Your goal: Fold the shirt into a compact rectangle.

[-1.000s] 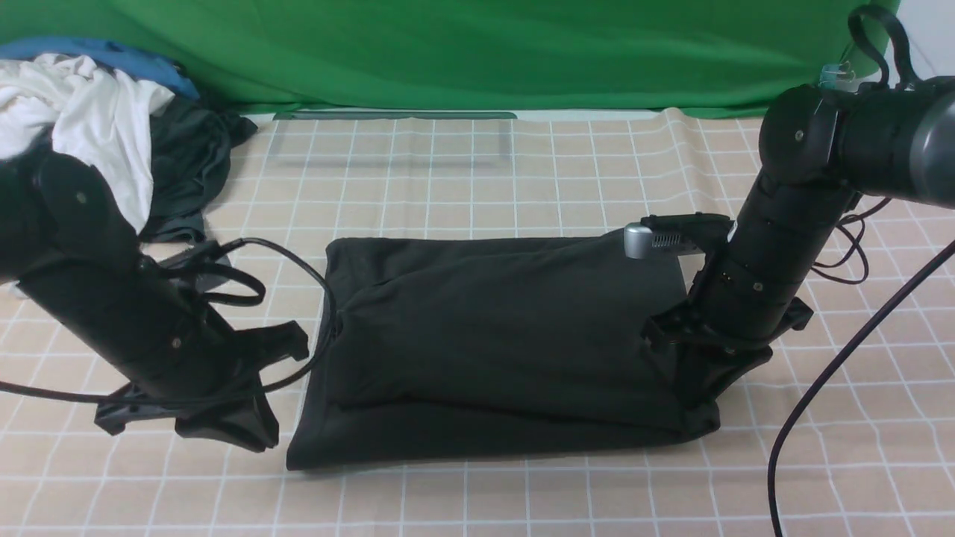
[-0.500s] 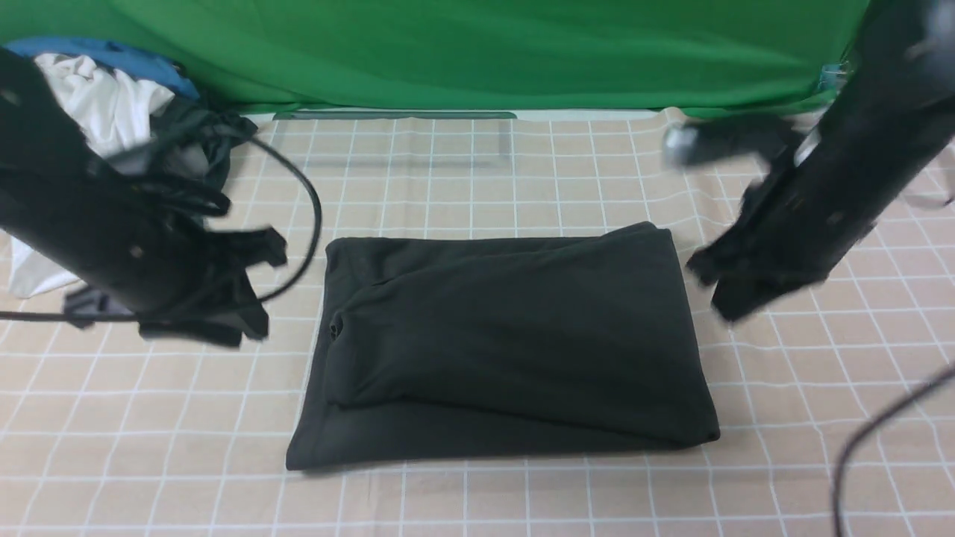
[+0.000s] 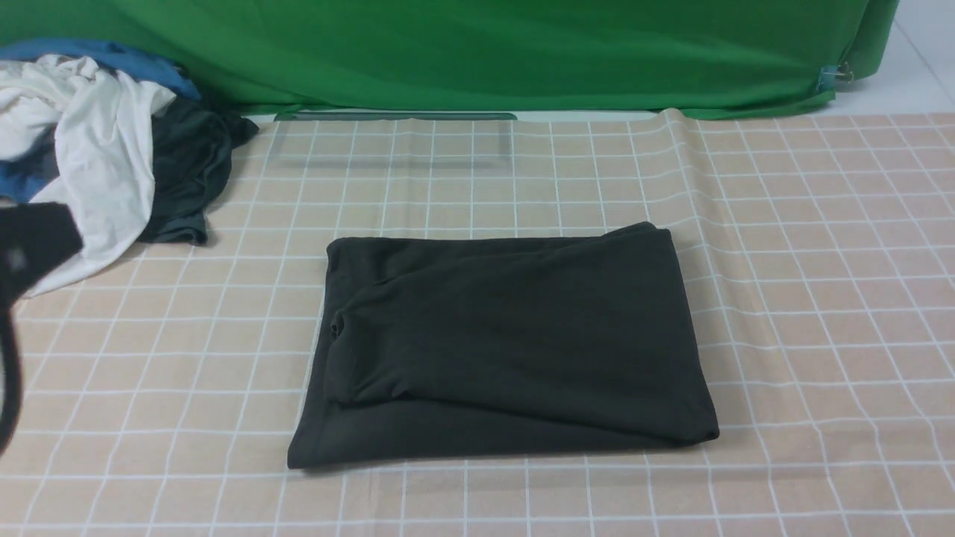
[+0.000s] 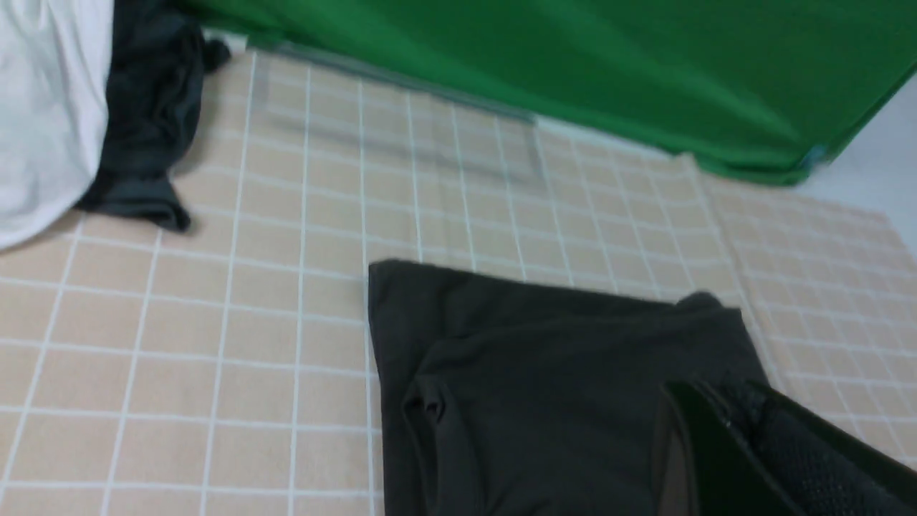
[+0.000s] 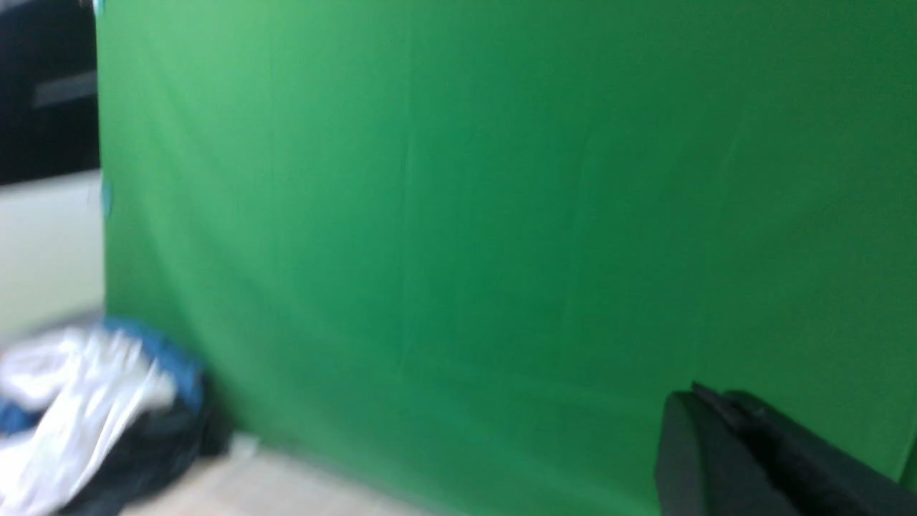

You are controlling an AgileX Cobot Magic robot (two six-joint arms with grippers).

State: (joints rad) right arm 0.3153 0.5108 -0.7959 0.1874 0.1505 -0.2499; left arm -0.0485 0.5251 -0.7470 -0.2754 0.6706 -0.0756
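Shirt [image 3: 507, 343] folded flat, checked tablecloth [image 3: 821, 298]

I see a plain black folded cotton shirt [image 3: 500, 343] on a beige tablecloth with a white grid pattern [image 3: 806, 298]. Far behind hangs a solid green fabric backdrop [image 3: 477, 52]. Far left, a crumpled white garment [image 3: 89, 149] lies over blue cloth [image 3: 112, 56] and a dark grey garment [image 3: 186, 171].
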